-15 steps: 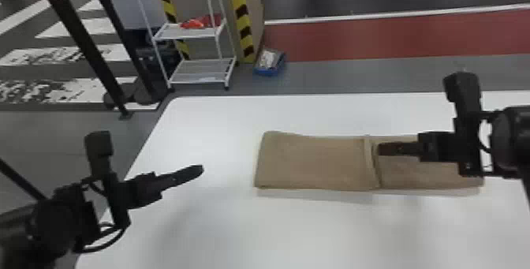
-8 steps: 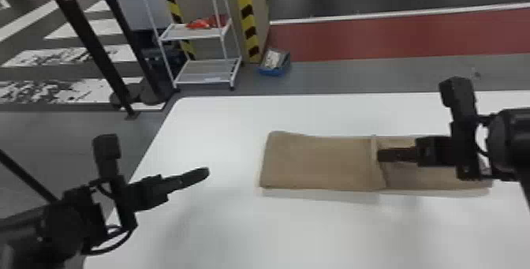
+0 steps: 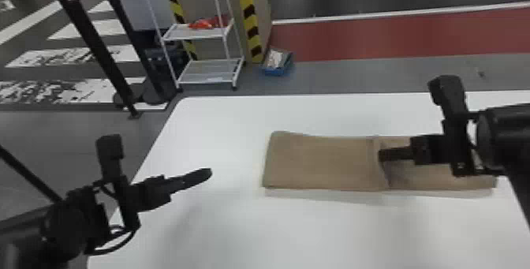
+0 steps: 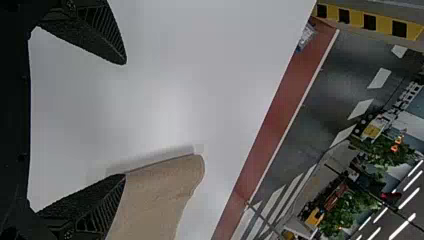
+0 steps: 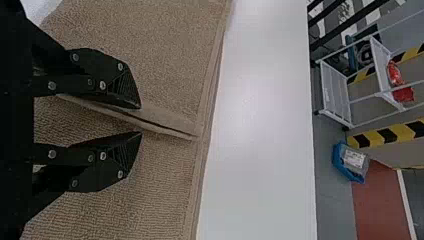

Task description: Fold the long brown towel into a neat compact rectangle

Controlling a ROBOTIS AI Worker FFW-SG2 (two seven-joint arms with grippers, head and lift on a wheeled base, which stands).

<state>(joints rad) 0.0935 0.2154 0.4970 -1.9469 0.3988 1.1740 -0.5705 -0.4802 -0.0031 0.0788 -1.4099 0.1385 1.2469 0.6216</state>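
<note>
Where the head view takes in the work area, the brown towel (image 3: 323, 161) lies flat on the white table (image 3: 221, 228) as a long strip running left to right. A cross edge (image 3: 384, 173) lies near its middle; the left half appears to carry the upper layer, though the right arm covers part of the right half. The right gripper (image 3: 381, 155) is at this edge. The left gripper (image 3: 209, 172) is over the table, left of the towel and apart from it.

In the left wrist view, the left gripper is released, its fingers spread wide with nothing gripped. The towel's left end lies beyond one finger.

In the right wrist view, the right gripper is partly open and closing. Its two fingers stand apart, with the cross edge between their tips and no clamping visible.

Handling: treat the towel as light, limp and not fragile. The woven surface should give good friction, so slipping is a minor risk; sagging or shearing of stacked layers is the greater one. For a further fold, take hold of all layers at one short end, near the corners, and lift evenly. Pinching only the top layer at the cross edge could open the existing fold.
</note>
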